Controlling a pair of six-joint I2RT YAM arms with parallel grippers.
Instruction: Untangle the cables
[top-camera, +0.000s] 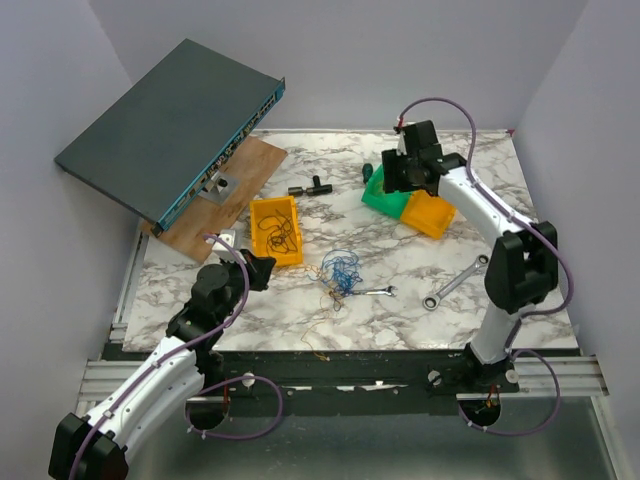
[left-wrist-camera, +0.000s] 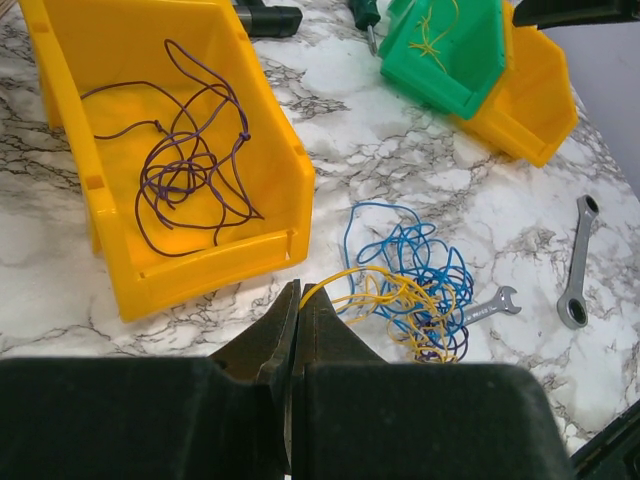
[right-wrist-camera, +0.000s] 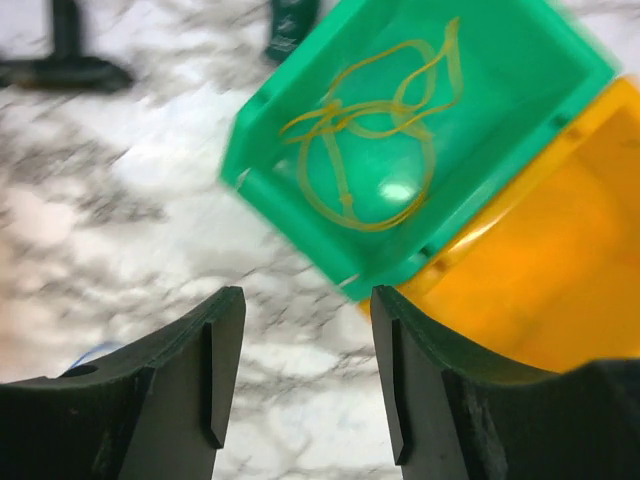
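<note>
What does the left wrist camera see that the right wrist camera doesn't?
Only the left wrist view shows the yellow bin holding a purple wire, the blue and yellow tangle on the table, a small wrench, a bigger wrench, and the shut left end effector. Only the right wrist view shows the right end effector with its fingers apart. Both show the green bin with yellow wire loops inside, and the orange bin right beside it.

cables (top-camera: 342, 272) on table (top-camera: 400, 250) | left bin (top-camera: 277, 230) behind-left of them | ratchet wrench (top-camera: 455, 283) right
</note>
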